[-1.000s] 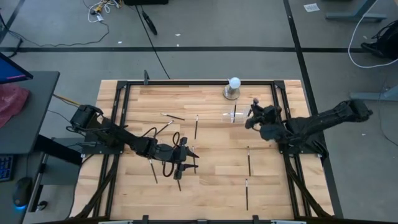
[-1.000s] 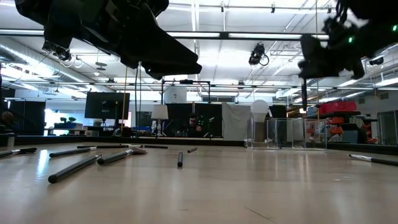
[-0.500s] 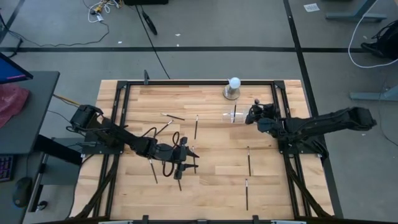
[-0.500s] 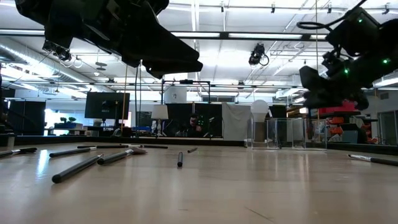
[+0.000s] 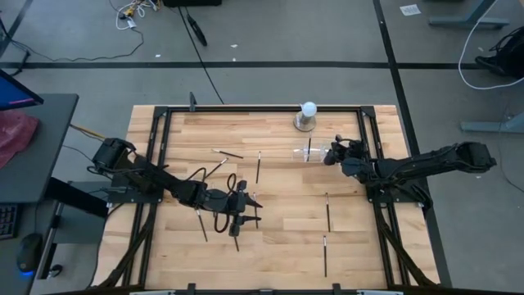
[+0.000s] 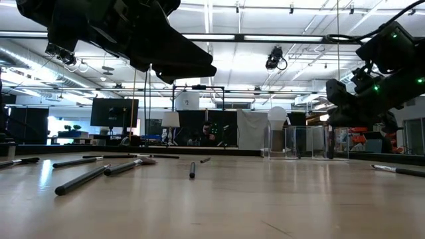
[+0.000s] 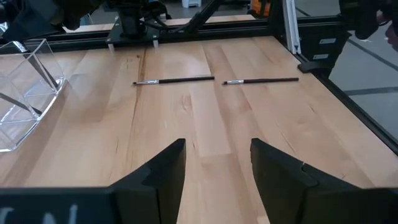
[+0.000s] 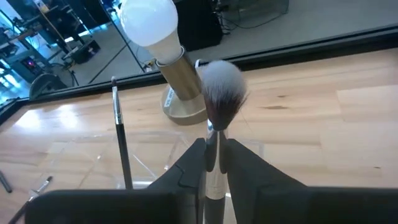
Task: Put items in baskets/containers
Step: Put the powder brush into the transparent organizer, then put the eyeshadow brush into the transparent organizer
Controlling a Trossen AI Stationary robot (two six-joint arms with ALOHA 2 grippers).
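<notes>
Pale wood planking made up the table (image 5: 270,238), framed by a dark rail, with loose makeup brushes scattered across it.

At the far right side, the right gripper (image 8: 214,163) hung directly over the clear tray (image 5: 304,152). Its fingers (image 8: 244,169) pinched the silver ferrule of a fluffy pale-tipped brush (image 8: 221,93), bristles pointing ahead of the jaws toward the white bulb on its round base (image 8: 163,50). 1 dark brush (image 8: 119,134) already leaned upright in the tray just beneath and beside the fingers. The hold looked chosen so the brush could drop inside the clear walls; the grip seemed to be loosening, probably to let it go.

Over the near-left part of the table, the left gripper (image 7: 214,168) hovered well clear of the surface with its fingers spread and nothing between them. Ahead of it lay 2 brushes (image 7: 175,80) (image 7: 261,80) end to end, likely its next targets.
</notes>
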